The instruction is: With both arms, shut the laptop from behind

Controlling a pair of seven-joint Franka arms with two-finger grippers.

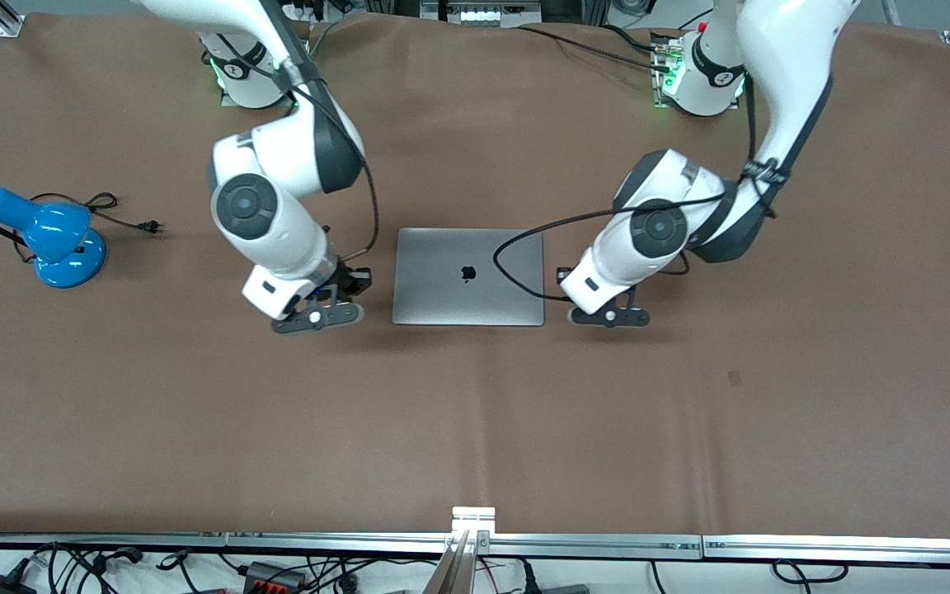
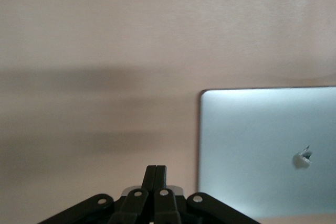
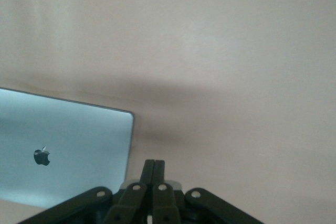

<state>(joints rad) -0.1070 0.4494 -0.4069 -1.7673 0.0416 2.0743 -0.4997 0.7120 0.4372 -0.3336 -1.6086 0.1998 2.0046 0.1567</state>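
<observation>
I saw the table (image 1: 475,429), covered edge to edge in brown cloth, with wide bare room on the camera's side of everything and more toward both short edges. The laptop (image 1: 468,277) lay about midway between those short edges, a little closer to the base edge than to the camera edge. It was shut flat, a slim grey slab with the black apple logo up on the lid, its sides running square with the table's edges.

The two arms flanked it. The right gripper (image 1: 318,318) hung well above the table beside the laptop's side toward the right arm's end, level with the lid's camera-side corner, apart from it with a strip of cloth between. The left gripper (image 1: 609,317) hung the same way beside the side toward the left arm's end, also clear of the lid. In the left wrist view, its fingers (image 2: 156,178) were pressed together with nothing between them, the lid (image 2: 262,150) off to one side. The right wrist view showed that gripper's fingers (image 3: 154,170) likewise together and empty beside the lid's corner (image 3: 68,145).

A blue lamp (image 1: 50,239) sat near the short edge at the right arm's end, its cord (image 1: 116,210) trailing on the cloth, well apart from the laptop.
</observation>
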